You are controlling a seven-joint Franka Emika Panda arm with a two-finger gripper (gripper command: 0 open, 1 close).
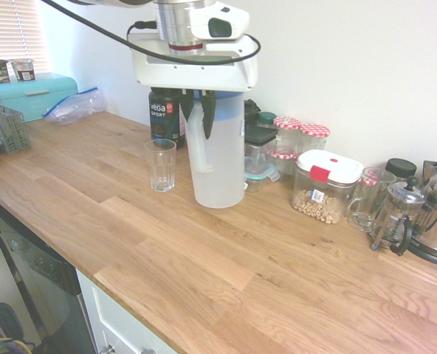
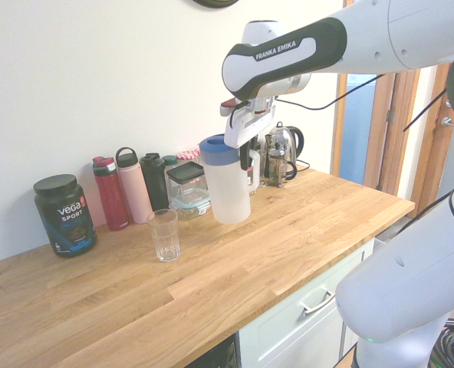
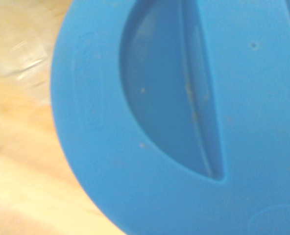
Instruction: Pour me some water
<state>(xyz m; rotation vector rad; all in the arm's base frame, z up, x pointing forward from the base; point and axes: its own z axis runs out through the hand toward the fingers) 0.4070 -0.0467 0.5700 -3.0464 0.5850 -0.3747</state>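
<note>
My claw (image 1: 198, 110) is pinching the handle of the water pitcher (image 1: 217, 158), holding it upright so nothing spills. The empty glass (image 1: 160, 165) waits on the counter (image 1: 204, 258) just beside the pitcher, ready for pouring.
</note>
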